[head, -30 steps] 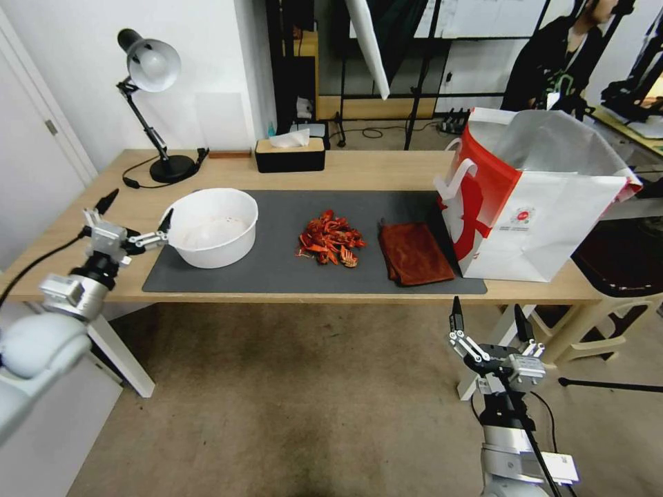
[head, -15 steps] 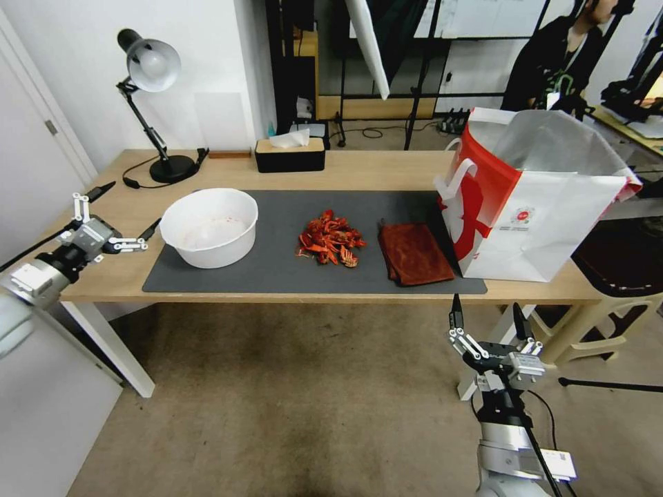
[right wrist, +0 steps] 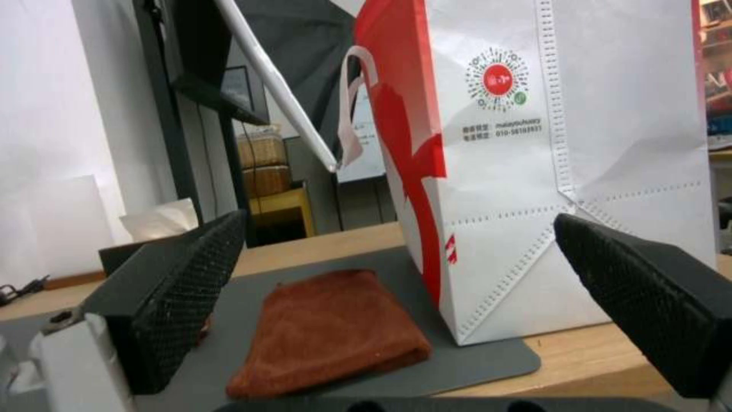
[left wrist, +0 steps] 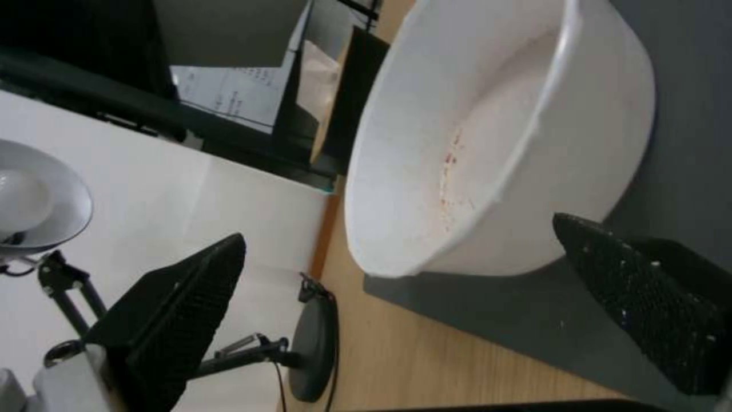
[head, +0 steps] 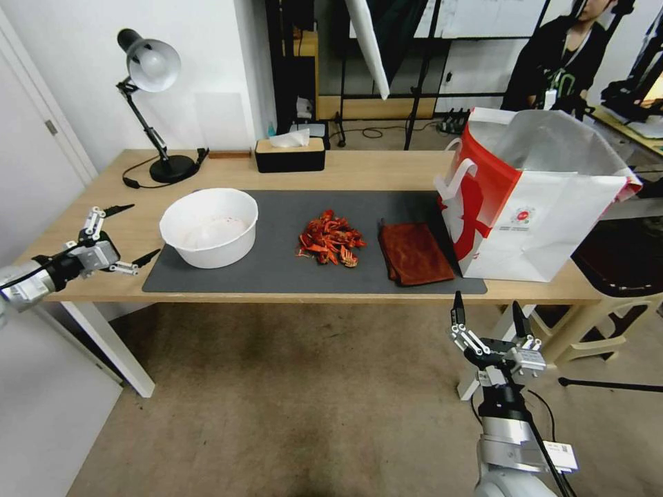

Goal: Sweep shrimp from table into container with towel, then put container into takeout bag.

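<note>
I'm watching my left gripper (head: 114,235) pulling back from the bowl (head: 209,226): a second ago its fingertip was at the bowl's left rim, and now it is hanging clear over the table's (head: 387,169) left edge, near the bowl but not touching it. My right gripper (head: 489,316) has barely shifted and is waiting below the table's front edge.

The relation I'm judging by is this: the towel (head: 415,252) is lying on the grey mat (head: 276,273), just right of the shrimp pile (head: 329,240), with its long axis running away from me and a little to the left. It is sitting almost straight ahead of and above my right gripper, so that arm is plainly the nearer one for picking it up. The shrimp are lying between towel and bowl, so a leftward sweep should line up well. The bag (head: 545,193) is standing upright on the table's right end, just beside the towel.

Both grippers are spread wide and holding nothing; in the right wrist view the towel (right wrist: 328,332) is framed between the two black pads (right wrist: 179,297).
</note>
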Robot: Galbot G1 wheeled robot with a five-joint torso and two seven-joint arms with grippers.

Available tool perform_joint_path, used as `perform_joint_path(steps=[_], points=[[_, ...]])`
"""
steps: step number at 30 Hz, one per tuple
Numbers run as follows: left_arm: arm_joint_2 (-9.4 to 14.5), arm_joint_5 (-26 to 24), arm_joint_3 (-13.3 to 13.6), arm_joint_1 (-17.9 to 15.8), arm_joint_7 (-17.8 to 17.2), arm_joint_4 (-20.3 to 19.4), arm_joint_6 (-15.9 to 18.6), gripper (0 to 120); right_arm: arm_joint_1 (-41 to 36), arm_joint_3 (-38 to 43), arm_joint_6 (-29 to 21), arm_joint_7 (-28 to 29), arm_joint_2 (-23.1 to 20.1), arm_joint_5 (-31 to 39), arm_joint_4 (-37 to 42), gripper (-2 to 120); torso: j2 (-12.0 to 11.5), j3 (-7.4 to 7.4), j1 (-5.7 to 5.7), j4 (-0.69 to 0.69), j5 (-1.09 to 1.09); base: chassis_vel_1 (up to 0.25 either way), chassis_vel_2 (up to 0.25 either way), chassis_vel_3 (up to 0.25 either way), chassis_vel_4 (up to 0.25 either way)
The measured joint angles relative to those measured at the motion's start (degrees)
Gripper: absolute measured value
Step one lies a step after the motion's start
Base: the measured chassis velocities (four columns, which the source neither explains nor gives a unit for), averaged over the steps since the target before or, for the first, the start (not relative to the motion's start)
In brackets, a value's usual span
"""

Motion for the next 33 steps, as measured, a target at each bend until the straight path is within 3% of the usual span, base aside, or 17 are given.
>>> perform_joint_path(steps=[9,13,19,25,27,28,31,33], points=[[1.00,3.99,5.49,-8.01,7.72,1.61,-0.78,100,0.91,-0.53,-0.72,0.09,0.45,0.44,0.02,100,0.00,0.00,0.00,0.00,-0.01,0.000,0.000,0.000,0.000],[1.82,5.87,5.41,-8.90,10.90,1.55,-1.26,100,1.20,-0.67,-0.94,0.26,0.67,0.51,0.01,100,0.00,0.00,0.00,-0.01,-0.01,0.000,0.000,0.000,0.000],[2.71,7.64,5.99,-10.86,12.43,1.60,-1.51,100,1.37,-1.08,-0.95,0.31,1.05,0.51,-0.04,100,0.00,0.00,-0.01,0.01,0.00,0.000,0.000,0.000,0.000],[0.08,9.10,9.82,-15.87,12.44,0.99,-1.53,100,1.35,-1.12,-0.95,0.39,1.19,0.48,0.10,100,0.00,0.00,-0.01,0.01,0.01,0.000,0.000,0.000,0.000],[-2.77,11.27,14.63,-20.99,12.33,1.58,-2.55,100,1.28,-0.89,-0.97,0.48,1.19,0.49,0.30,100,0.00,0.00,-0.01,-0.01,-0.03,0.000,0.000,0.000,0.000],[-2.77,11.27,14.63,-20.99,12.33,1.58,-2.55,100,1.28,-0.89,-0.97,0.48,1.19,0.49,0.30,100,0.00,0.00,-0.01,-0.01,-0.03,0.000,0.000,0.000,0.000],[-5.61,13.87,19.66,-26.55,12.76,2.61,-3.57,100,0.98,-0.54,-1.12,0.62,1.07,0.55,0.71,100,0.00,0.01,0.00,-0.04,-0.02,0.000,0.000,0.000,0.000],[-5.83,14.06,20.38,-27.41,13.22,2.63,-3.57,100,0.87,-0.44,-1.15,0.69,1.01,0.61,0.81,100,0.00,0.01,0.00,-0.04,-0.02,0.000,0.000,0.000,0.000]])
